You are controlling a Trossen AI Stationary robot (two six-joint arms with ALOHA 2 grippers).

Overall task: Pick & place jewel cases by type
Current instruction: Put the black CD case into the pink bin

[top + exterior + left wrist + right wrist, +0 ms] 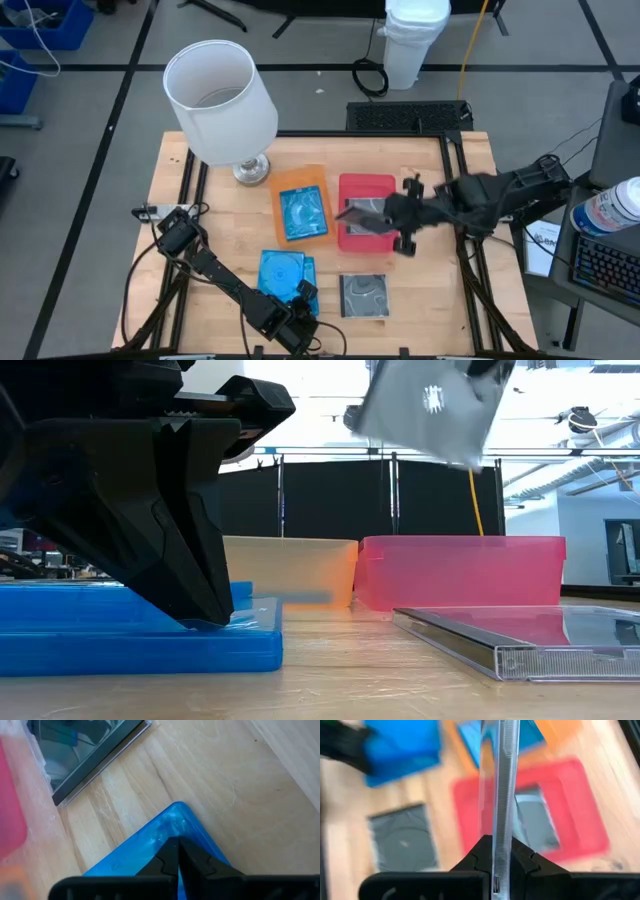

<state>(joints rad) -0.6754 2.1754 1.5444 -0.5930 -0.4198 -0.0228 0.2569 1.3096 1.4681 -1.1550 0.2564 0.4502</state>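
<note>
A blue jewel case (303,213) lies in the orange tray (300,180). The red tray (365,185) holds a dark jewel case (535,820). Two blue jewel cases (283,272) lie overlapped near the front edge, and a clear dark jewel case (364,295) lies flat to their right. My left gripper (178,842) is shut, its tips down on the blue cases. My right gripper (398,215) is shut on another clear dark case (362,215) above the red tray. My left gripper sets its shut fingertips (215,618) on the top face of a blue case near its corner (177,817), slanting down from the near side. The case lies flat on the table. Whether anything is pinched between the tips, I cannot tell. My right gripper pinches the clear dark case by one edge (499,837) between its two fingers, slanting down from the table's right. The case stands edge-on between the fingers and reaches out beyond them. It is lifted clear, tilted above the red tray (430,405).
A lamp with a white shade (220,100) stands at the table's far left, next to the orange tray. Bare wood shows along the near edge, right of the flat dark case (530,635).
</note>
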